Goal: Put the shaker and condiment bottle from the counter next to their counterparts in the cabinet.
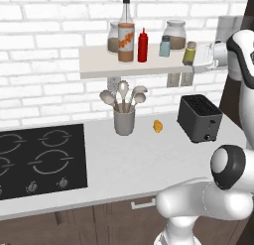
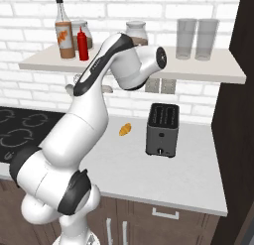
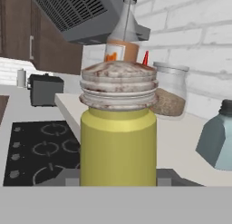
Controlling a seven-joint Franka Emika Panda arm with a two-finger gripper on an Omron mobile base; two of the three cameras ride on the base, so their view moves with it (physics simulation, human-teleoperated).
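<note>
The small yellow-olive shaker with silver-grey cap (image 3: 118, 137) is held, gripper (image 1: 201, 58) clamped on it, over the pale beige shelf board (image 1: 99, 65), beside the pale blue shaker (image 1: 164, 46). Farther along, an orange label on the tall glass bottle (image 1: 126, 40) is noted, unreadable; the red squeeze bottle (image 1: 143, 46) is just beside it.

white brick wall (image 1: 44, 65), dark wood drawers (image 2: 149, 224)

A kitchen: black stove (image 1: 39, 159) set in a counter (image 1: 139, 164), toaster (image 1: 200, 117), utensil crock (image 1: 124, 121).
</note>
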